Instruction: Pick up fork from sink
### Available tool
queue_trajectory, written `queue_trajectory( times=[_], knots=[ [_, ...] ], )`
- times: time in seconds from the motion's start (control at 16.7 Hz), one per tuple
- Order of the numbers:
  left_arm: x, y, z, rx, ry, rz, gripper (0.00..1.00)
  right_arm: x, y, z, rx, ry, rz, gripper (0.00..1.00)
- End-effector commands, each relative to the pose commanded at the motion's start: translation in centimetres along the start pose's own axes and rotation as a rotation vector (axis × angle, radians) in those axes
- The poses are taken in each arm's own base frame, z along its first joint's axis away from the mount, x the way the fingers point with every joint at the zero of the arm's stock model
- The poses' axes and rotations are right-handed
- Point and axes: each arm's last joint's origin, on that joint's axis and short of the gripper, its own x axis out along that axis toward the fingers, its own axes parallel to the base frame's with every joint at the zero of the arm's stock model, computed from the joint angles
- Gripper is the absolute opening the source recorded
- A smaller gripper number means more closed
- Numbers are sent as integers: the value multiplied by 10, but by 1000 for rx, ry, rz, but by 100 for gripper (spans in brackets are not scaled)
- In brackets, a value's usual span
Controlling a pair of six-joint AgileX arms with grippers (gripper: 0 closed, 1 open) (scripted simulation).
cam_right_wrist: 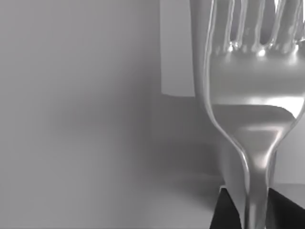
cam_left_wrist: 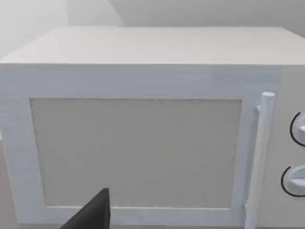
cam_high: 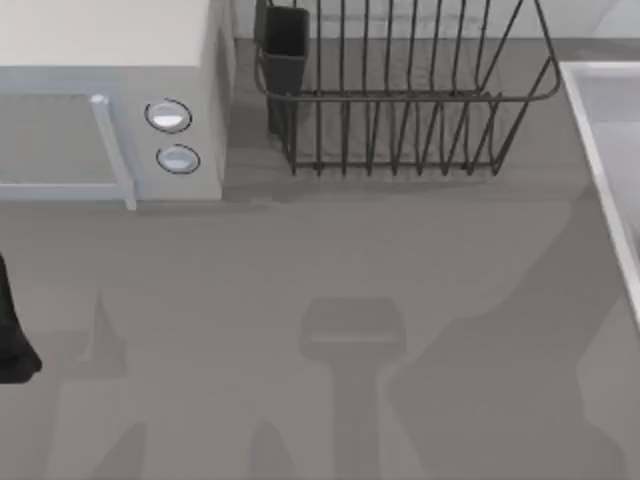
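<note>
Gripping the slim, shiny silver metal fork [cam_right_wrist: 255,114] by its thin neck, the right jaws risk it pivoting or slipping; left jaws' state: cannot tell.

The fork [cam_right_wrist: 255,95] is shiny silver, streaked with bright highlights and darker grey reflections. The sink [cam_high: 610,150] is pale grey-white with a lighter rim. The microwave [cam_high: 110,60] is white — its door panel greyer — beside a dark wire dish rack [cam_high: 400,110] on the grey table [cam_high: 300,260].
</note>
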Motion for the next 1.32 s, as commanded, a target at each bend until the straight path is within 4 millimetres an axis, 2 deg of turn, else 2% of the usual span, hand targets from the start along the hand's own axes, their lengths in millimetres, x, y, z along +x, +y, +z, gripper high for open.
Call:
queue_trajectory(
  times=[0.06, 0.18, 0.3, 0.72, 0.84, 1.2, 1.32],
  knots=[
    [0, 0, 0, 0, 0, 0, 100, -23, 1, 5, 7, -44, 0, 0],
    [0, 0, 0, 0, 0, 0, 100, -28, 0, 6, 7, -47, -1, 0],
    [0, 0, 0, 0, 0, 0, 100, -45, -1, 10, 7, -49, -1, 0],
    [0, 0, 0, 0, 0, 0, 100, -149, 0, 8, 7, -29, 4, 0],
    [0, 0, 0, 0, 0, 0, 100, -169, 0, 5, 7, -41, 1, 0],
    [0, 0, 0, 0, 0, 0, 100, -172, 2, 5, 7, -44, 1, 0],
    [0, 0, 0, 0, 0, 0, 100, -180, 20, 3, 7, -44, 1, 0]
  ],
)
